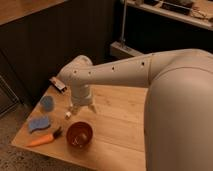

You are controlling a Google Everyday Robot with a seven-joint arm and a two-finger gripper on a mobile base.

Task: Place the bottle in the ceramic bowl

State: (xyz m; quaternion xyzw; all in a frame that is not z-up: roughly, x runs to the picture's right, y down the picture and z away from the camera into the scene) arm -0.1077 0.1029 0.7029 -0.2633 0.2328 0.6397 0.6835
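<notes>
We are still before the pick: the gripper [83, 108] hangs over the table [117, 122], fingers spread and empty, with the bottle [68, 115] upright just beside it, near the bowl [80, 134]. Next we must centre over the bottle, descend and close. The cup [47, 103], sponge [39, 123] and carrot [43, 140] (all off to one side) block nothing.

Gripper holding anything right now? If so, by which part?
Nothing is held. The gripper hangs open well above the table. The bottle stands on the table beside it, not between its fingers.
</notes>
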